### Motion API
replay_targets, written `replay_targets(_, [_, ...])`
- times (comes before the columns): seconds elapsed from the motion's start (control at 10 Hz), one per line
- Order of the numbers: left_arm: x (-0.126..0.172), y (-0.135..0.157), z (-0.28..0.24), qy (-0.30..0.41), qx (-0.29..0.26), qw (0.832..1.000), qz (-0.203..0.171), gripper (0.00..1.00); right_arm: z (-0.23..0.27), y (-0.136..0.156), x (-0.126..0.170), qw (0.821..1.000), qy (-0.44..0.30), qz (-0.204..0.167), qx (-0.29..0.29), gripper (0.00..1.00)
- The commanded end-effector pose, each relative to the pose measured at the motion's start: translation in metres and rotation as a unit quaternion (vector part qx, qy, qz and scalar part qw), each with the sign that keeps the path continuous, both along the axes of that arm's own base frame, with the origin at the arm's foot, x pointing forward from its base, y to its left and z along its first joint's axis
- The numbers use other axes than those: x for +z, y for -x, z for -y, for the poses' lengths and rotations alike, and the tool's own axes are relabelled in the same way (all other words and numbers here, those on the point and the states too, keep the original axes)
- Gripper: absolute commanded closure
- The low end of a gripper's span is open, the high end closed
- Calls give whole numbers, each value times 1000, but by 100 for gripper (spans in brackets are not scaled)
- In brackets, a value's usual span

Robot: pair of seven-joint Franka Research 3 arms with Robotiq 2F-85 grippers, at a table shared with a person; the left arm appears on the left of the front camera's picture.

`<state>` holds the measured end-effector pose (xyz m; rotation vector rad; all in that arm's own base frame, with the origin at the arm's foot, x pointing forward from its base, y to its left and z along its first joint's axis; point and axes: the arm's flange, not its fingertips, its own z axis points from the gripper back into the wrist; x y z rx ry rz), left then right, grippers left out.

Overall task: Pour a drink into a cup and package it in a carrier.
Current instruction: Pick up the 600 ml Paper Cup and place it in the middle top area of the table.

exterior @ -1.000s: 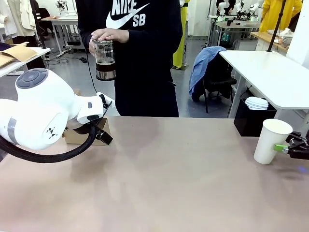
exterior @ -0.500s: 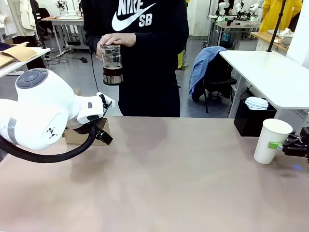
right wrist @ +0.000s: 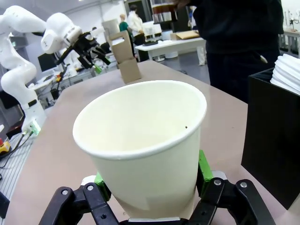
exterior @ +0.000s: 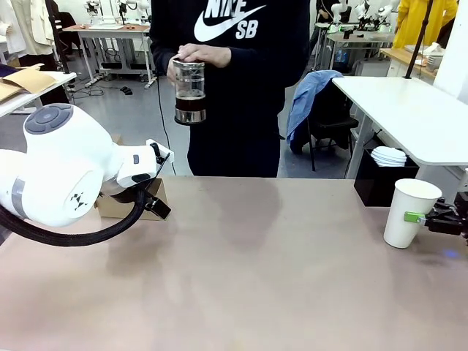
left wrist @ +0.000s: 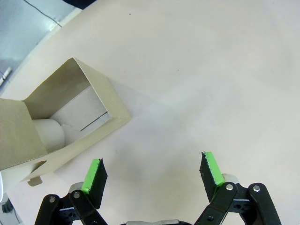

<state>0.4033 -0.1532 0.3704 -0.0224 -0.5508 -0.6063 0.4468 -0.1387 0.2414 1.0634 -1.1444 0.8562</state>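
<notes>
Right claw (right wrist: pixel 151 180) snug around cup (right wrist: pixel 140 136)

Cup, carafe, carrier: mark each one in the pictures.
cup (exterior: pixel 401 219), front view, on its white side wall.
carafe (exterior: pixel 189 88), front view, on its clear glass body.
carrier (left wrist: pixel 84 140), left wrist view, on its outer cardboard wall.

Middle of the worktop (exterior: pixel 256 256): bare, an open passage between my arms. Far left: the carrier (left wrist: pixel 70 117) stands just beside my spread left tool (left wrist: pixel 152 171). Right edge: the cup (exterior: pixel 412 212), clasped in my right tool (right wrist: pixel 150 185), blocks the way, and a black box (exterior: pixel 380 183) stands just beyond it.
</notes>
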Motion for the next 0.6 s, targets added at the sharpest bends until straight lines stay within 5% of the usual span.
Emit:
replay_targets(0.0, [0, 0, -1, 1, 0, 1000, 0, 0, -1, 0, 0, 1000, 1, 7, -1, 20])
replay_targets(0.3, [0, 0, -1, 1, 0, 1000, 0, 0, 0, 0, 0, 1000, 0, 1, 0, 20])
replay_targets(0.5, [0, 0, -1, 1, 0, 1000, 0, 0, -27, 25, 59, 996, 13, 33, -81, 20])
